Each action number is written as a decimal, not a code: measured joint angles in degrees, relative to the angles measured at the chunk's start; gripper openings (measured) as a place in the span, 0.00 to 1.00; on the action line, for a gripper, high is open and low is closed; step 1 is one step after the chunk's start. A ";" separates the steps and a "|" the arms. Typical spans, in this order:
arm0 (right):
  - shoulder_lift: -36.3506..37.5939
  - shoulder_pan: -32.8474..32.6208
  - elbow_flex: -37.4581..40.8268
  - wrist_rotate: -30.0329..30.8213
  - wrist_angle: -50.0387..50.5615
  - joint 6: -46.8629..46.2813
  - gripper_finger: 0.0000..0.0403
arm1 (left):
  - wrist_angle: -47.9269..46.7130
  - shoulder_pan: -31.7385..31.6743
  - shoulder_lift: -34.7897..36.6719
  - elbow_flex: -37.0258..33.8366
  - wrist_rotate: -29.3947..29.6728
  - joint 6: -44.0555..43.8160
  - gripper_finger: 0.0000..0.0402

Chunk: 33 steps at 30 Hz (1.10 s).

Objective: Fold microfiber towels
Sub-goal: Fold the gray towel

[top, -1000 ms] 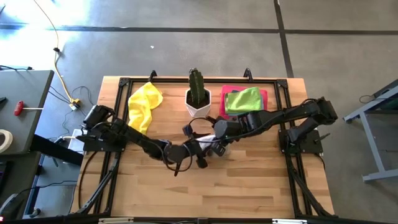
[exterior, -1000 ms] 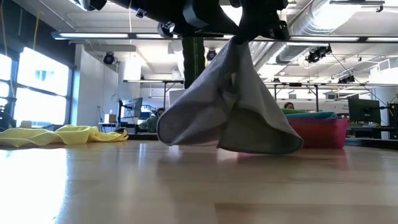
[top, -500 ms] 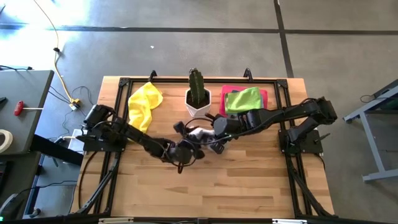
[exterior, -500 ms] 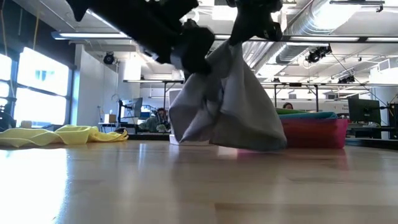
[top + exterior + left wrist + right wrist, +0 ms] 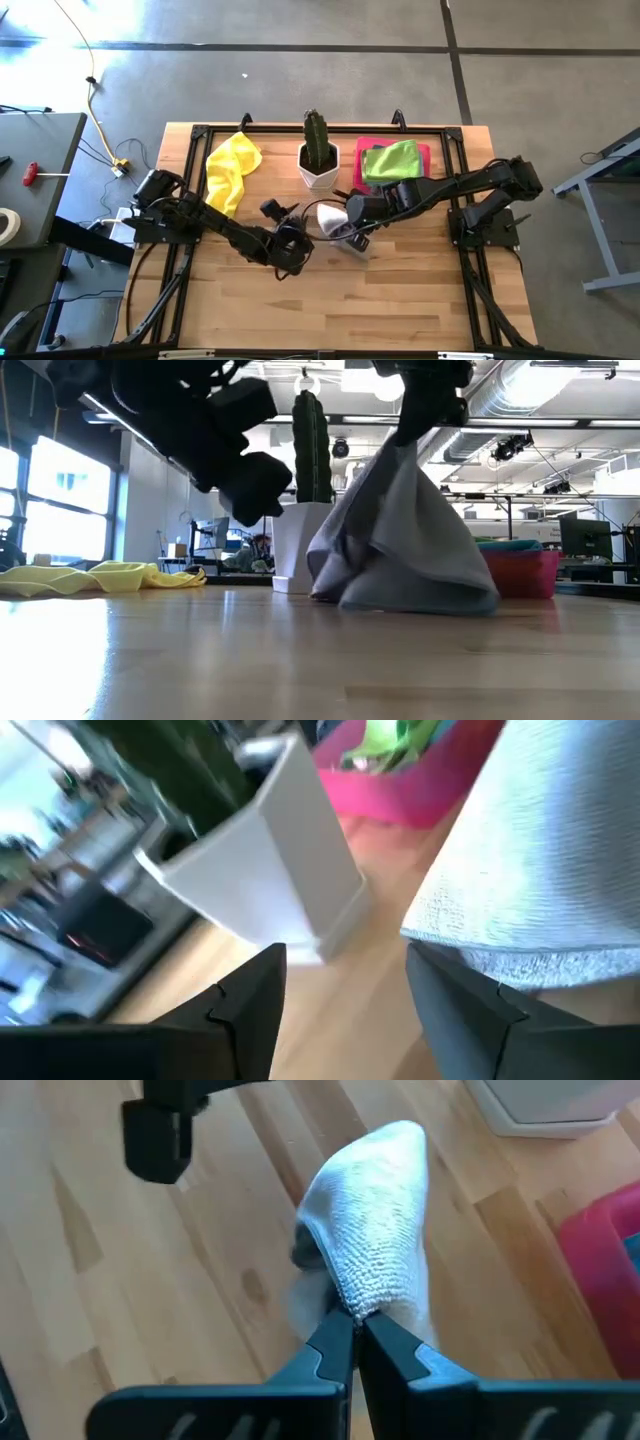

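**Grey towel pinched and lifted by the right claw at mid-bench**

A pale wooden bench (image 5: 400,300) is seen from above, with two dark robot arms reaching toward its middle. The right claw (image 5: 356,1342) is closed tight on a soft grey microfiber towel (image 5: 405,545), a pinch of cloth being gripped between its two dark fingertips. The towel is held up by that pinch and hangs in a loose cone, its lower folds resting on the bench near the centre, just in front of a white angular pot (image 5: 318,170) in which a tall green cactus (image 5: 317,140) stands.

The left claw (image 5: 345,985) is held partly open with nothing between its fingers. It is placed just beside the hanging grey towel, on the towel's left in the overhead view, and is raised off the bench surface in the low view; whether the cloth is touched by it cannot be told.

A crumpled yellow microfiber towel (image 5: 232,166) lies at the far left part of the bench. At the far right part, a rigid pink rectangular tray (image 5: 425,152) is seen, with a lime green microfiber towel (image 5: 391,160) lying on it.
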<state>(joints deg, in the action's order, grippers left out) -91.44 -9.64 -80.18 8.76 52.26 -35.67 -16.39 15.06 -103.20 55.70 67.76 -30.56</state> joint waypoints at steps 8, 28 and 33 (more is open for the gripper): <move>0.00 -0.30 0.00 6.32 -1.11 -0.29 0.01 | 17.49 1.82 -0.02 0.00 -7.40 10.10 0.50; -0.02 -0.27 0.00 5.64 -10.13 0.56 0.01 | 43.09 -1.01 -0.02 0.03 0.31 43.32 0.50; -0.01 -1.80 0.00 5.17 -10.07 1.34 0.01 | 24.08 -1.22 -0.02 0.02 5.95 30.41 0.50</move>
<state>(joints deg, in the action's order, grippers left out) -91.45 -11.44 -80.18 13.92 42.19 -34.34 7.69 13.85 -103.22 55.72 73.71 -0.16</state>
